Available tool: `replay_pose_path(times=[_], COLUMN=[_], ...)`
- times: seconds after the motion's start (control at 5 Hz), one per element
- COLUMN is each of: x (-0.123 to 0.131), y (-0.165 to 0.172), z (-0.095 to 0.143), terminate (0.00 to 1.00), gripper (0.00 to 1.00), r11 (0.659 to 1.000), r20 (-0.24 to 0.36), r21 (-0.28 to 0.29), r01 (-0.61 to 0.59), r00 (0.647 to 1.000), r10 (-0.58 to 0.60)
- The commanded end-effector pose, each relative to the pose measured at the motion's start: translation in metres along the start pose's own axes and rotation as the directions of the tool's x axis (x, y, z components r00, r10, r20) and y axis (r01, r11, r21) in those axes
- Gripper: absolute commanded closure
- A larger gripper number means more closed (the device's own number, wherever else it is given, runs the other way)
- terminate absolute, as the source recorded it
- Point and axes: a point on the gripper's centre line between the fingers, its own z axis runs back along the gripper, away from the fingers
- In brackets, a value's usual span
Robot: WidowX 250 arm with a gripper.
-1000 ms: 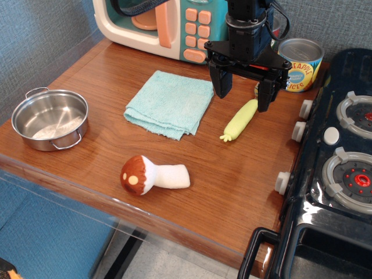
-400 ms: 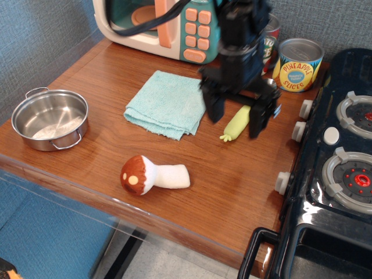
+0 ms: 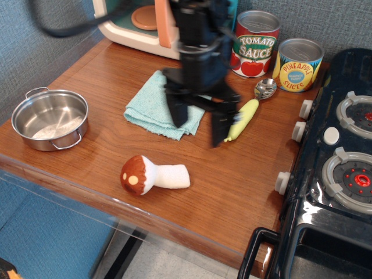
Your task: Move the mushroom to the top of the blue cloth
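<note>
The mushroom (image 3: pixel 152 174) lies on its side on the wooden table near the front edge, reddish-brown spotted cap to the left, white stem to the right. The blue cloth (image 3: pixel 152 103), a folded aqua towel, lies behind it in the middle of the table. My gripper (image 3: pixel 199 127) is open and empty, blurred by motion. It hangs over the cloth's right front corner, up and to the right of the mushroom, and hides part of the cloth.
A yellow-green handled spoon (image 3: pixel 244 116) lies right of the gripper. A steel pot (image 3: pixel 50 119) sits at the left. A toy microwave (image 3: pixel 139 23), a tomato sauce can (image 3: pixel 256 43) and a pineapple can (image 3: pixel 299 64) stand at the back. A toy stove (image 3: pixel 337 163) borders the right.
The gripper has moved left and toward the front, from over the spoon to the cloth's right front corner, staying open. The mushroom and cloth have not moved.
</note>
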Motion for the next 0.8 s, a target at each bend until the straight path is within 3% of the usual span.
replay_pose_path(times=[0.0,0.6], x=[-0.045,-0.054], y=[0.036,0.044], z=[0.006,-0.038], terminate=[0.00,0.00], gripper=[0.00,0.00], r11=[0.986,0.982], r20=[-0.050,-0.120], r21=[0.161,0.167], r01=[0.043,-0.083], r00=[0.998,0.987], r10=[-0.035,0.104])
